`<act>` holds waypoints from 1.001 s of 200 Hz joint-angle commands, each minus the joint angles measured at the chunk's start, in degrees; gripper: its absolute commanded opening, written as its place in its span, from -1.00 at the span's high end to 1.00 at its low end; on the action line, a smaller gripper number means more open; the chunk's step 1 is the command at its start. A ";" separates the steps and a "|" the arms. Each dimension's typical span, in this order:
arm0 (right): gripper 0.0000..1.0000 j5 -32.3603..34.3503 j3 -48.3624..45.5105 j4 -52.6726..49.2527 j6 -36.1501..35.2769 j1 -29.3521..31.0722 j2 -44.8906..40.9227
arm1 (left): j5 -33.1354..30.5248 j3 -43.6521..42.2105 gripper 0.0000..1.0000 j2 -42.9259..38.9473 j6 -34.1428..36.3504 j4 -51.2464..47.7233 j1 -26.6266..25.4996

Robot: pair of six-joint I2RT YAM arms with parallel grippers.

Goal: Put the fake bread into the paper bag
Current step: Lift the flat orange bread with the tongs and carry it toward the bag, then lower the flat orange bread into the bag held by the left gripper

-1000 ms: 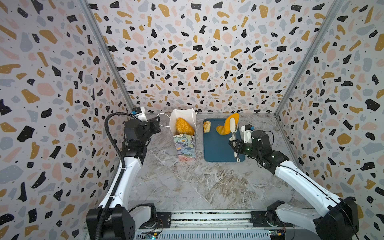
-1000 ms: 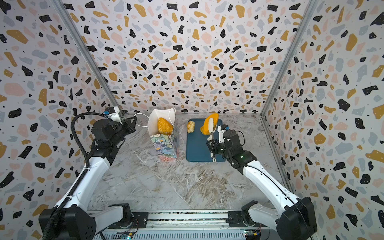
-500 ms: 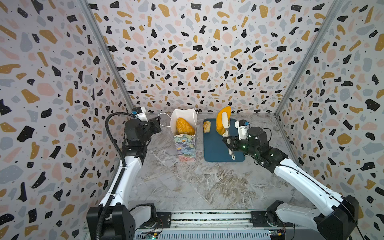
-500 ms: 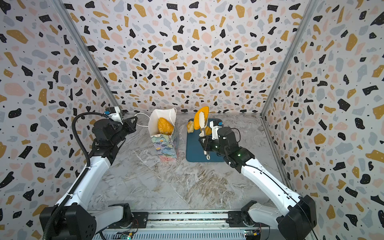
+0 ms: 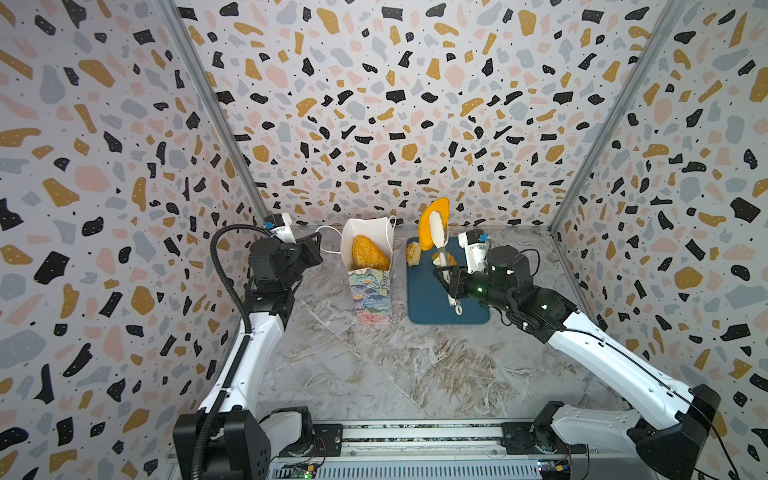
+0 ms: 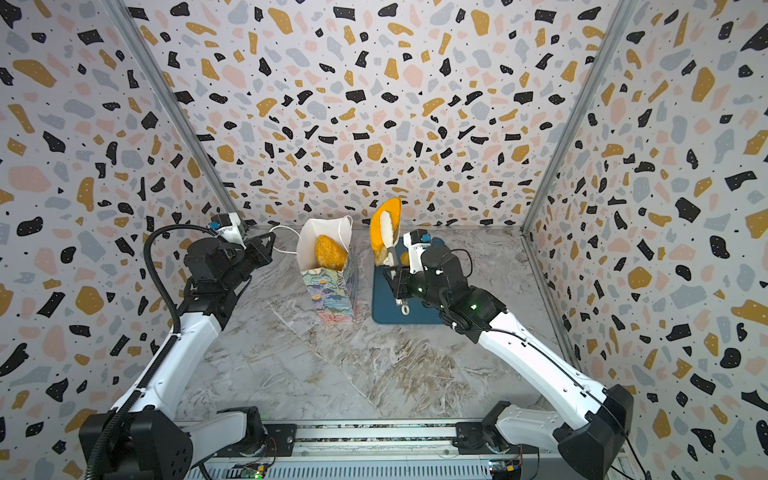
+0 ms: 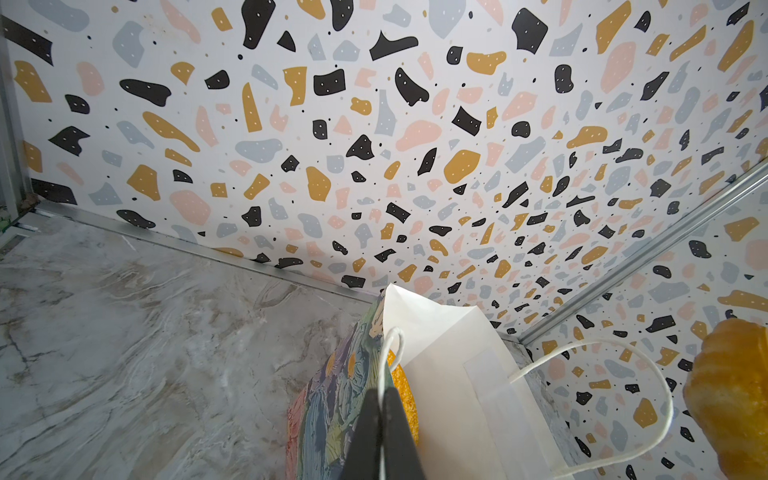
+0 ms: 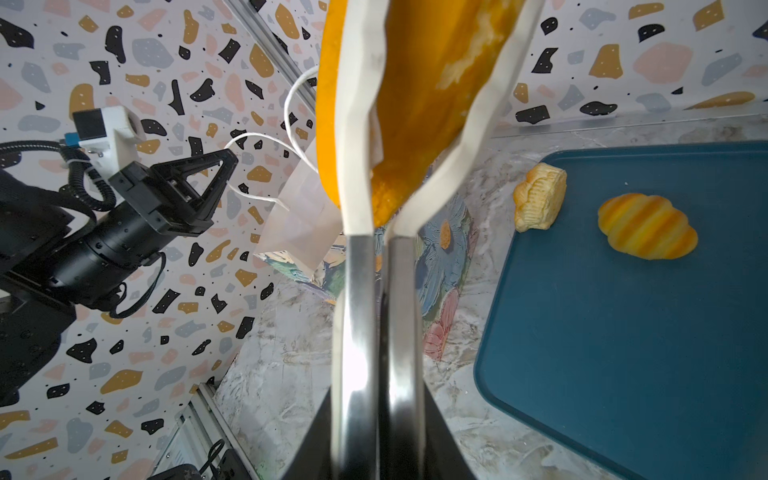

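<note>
In a top view, my right hand (image 5: pixel 449 284) is clamped on a pair of tongs (image 5: pixel 436 226). Their white tips pinch the smooth orange bread (image 5: pixel 441 206), which is lifted clear above the blue tray (image 5: pixel 432 309), just beside the mouth of the paper bag (image 5: pixel 370 291). The bag stands upright on the bench (image 5: pixel 374 374) with a seeded loaf (image 5: pixel 368 253) already inside. My left hand (image 5: pixel 318 246) sits to the left of the bag.

From the left wrist, its fingers (image 7: pixel 365 436) are closed on one cord handle (image 7: pixel 395 345). I judge this steadies the bag and holds its mouth open (light paper would tip at a nudge).

From the right wrist, the tongs' steel arms are squeezed together round the bread's lower end. A striped roll (image 8: pixel 646 226) waits on the tray, and a ridged pastry (image 8: pixel 538 197) lies at its rim. What remains for this piece, I reckon, is a short carry over the opening.
</note>
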 commanded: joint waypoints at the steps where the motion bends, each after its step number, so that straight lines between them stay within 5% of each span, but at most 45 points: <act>1: 0.47 2.36 4.15 -0.17 -2.49 1.35 0.92 | 0.92 -0.75 1.00 -0.38 -0.04 3.05 -0.15; 200: 0.46 11.08 25.47 -7.73 -9.27 13.07 14.86 | 1.16 -0.75 1.00 -1.08 -0.28 3.05 -0.24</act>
